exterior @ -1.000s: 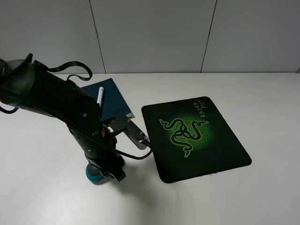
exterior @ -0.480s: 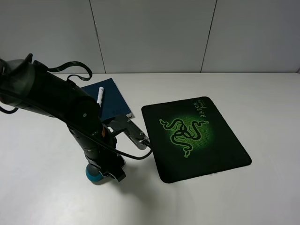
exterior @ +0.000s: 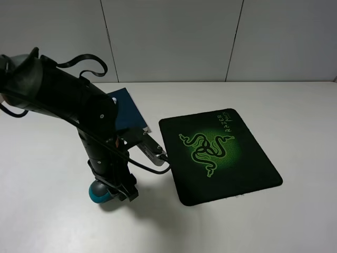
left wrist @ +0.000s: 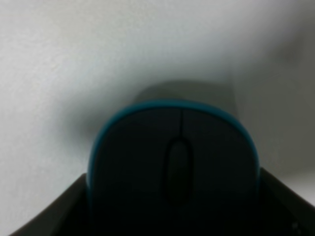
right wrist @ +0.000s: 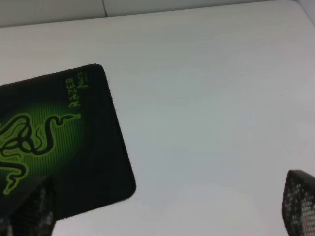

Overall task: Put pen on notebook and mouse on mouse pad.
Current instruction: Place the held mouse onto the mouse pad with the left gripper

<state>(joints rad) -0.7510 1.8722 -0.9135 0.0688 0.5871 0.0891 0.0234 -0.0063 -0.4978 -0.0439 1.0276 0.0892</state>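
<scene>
Leftward and a little up: the left arm has swung that way since the earlier frame, and the small oval wireless mouse (exterior: 98,195), dark grey on top with teal sides, has shifted with it towards the lower left of the high view. That it travelled with the left gripper (exterior: 117,191) suggests the jaws are clenched on it. The left wrist view agrees, with the mouse filling the space between the two dark jaws. Whether it has cleared the white table (exterior: 263,105) or only slid along it I cannot tell.

At centre right lies the large black rectangular mouse pad (exterior: 221,158) with its green snake emblem, bare and well apart from the mouse. The carry across therefore remains to be done.

Upper left of the pad, the dark blue hardcover notebook (exterior: 126,108) is now largely hidden by the arm. The pen, seen lying on it a moment ago, can no longer be made out.

Over the pad's far corner, the right gripper (right wrist: 162,211) hangs with jaws released and wide apart, holding nothing.
</scene>
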